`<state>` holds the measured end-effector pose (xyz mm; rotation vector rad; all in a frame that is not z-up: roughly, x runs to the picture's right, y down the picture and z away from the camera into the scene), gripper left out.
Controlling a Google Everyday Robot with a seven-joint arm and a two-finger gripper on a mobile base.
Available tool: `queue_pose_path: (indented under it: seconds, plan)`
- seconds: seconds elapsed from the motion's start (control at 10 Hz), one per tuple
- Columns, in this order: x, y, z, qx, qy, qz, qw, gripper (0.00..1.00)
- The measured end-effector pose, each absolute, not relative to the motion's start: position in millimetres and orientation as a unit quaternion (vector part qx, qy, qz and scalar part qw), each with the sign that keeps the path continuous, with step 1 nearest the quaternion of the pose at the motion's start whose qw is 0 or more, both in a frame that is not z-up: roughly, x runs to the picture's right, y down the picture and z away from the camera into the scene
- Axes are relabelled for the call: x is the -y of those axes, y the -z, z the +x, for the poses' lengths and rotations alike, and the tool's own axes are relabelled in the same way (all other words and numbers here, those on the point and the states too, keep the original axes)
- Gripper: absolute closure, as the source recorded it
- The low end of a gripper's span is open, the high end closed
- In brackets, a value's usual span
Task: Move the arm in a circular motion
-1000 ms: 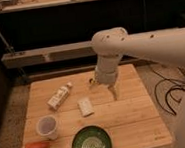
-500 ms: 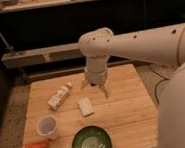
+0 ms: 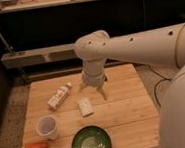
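Cream-white and tubular, the arm (image 3: pixel 143 45) reaches in from the right side of the view, dotted with small dark holes along its length. Its rounded joint sits above the rear centre of the wooden table (image 3: pixel 125 110), and the wrist section turns straight down from there. The gripper (image 3: pixel 92 88) hangs below the wrist, over the back half of the tabletop, with its two pale fingers (image 3: pixel 102 91) splayed wide apart and pointing downward. Nothing is held between them.

Items on the table:
- A small white bottle (image 3: pixel 59 97) lies on its side near the left rear, just left of the gripper.
- A white packet (image 3: pixel 85 106) lies flat near the centre, just below the gripper in the view and apart from the fingers.
- A pale cup (image 3: pixel 47 127) stands upright at front left.
- An orange carrot (image 3: pixel 36 146) lies at the front left corner, just in front of the cup.
- A green patterned bowl (image 3: pixel 92 143) sits at the front edge, centre.

Behind the table runs a dark shelving unit (image 3: pixel 55 22).
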<state>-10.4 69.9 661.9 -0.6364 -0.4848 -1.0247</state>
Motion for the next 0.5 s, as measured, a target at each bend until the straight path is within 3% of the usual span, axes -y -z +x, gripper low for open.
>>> queue_pose_path:
  seconds: [0.5]
  plan:
    - [-73.4, -662.4, -22.6, 0.218, 0.500, -0.292, 0.786, 0.26]
